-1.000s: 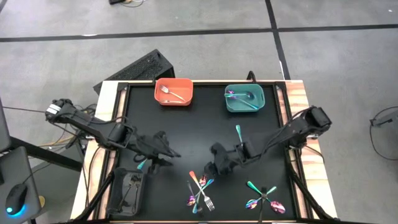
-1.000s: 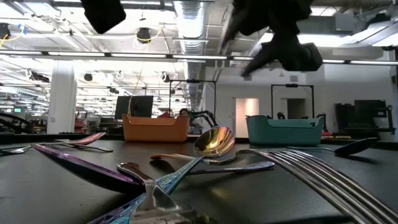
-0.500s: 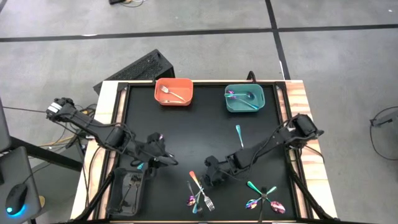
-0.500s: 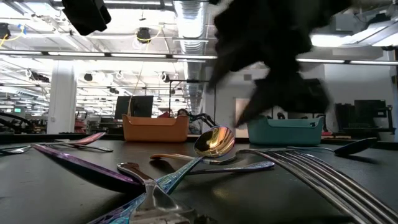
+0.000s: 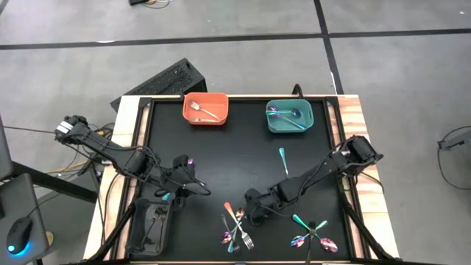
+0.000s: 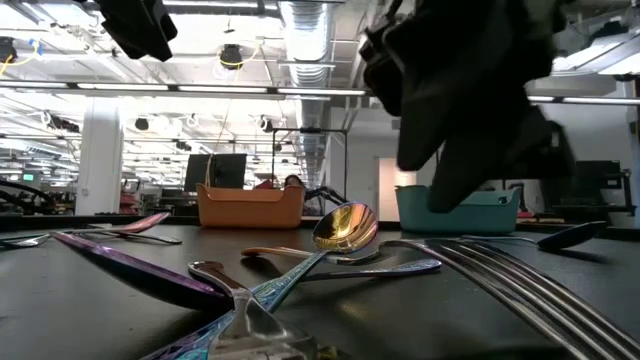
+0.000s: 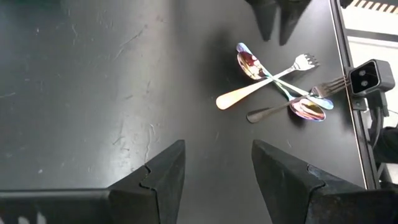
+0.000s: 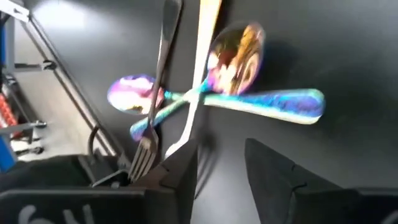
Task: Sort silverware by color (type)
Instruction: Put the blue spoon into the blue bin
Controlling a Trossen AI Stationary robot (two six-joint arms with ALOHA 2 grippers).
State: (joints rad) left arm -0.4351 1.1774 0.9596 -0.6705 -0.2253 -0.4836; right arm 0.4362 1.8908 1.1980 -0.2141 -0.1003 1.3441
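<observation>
A crossed pile of silverware (image 5: 235,224) lies near the table's front edge: an orange-handled piece (image 8: 203,56), a silver fork (image 8: 155,118) and iridescent spoons (image 8: 273,104). My right gripper (image 5: 248,212) hangs low over the pile's far right side, fingers open (image 8: 221,149) and pointing down at a slant. The orange-handled piece's tined end lies right by one finger (image 8: 183,171). My left gripper (image 5: 196,187) hovers open at the table's left, nothing between its fingers (image 7: 217,149). It looks across at the pile (image 7: 273,81). My right gripper stands with one finger (image 8: 183,171) at the end of the orange-handled piece (image 8: 180,146), which lies flat on the table in the pile. Whether the finger touches it I cannot tell. My left gripper touches nothing.
An orange bin (image 5: 205,108) with a silver fork and a teal bin (image 5: 289,116) with iridescent pieces stand at the far edge. A black bin (image 5: 151,224) sits near left. A second pile (image 5: 313,232) lies near right, a lone teal spoon (image 5: 282,158) mid-right.
My right gripper has come down and toward the table's near edge, from above the table's middle to just over the crossed pile. The silverware has not moved.
</observation>
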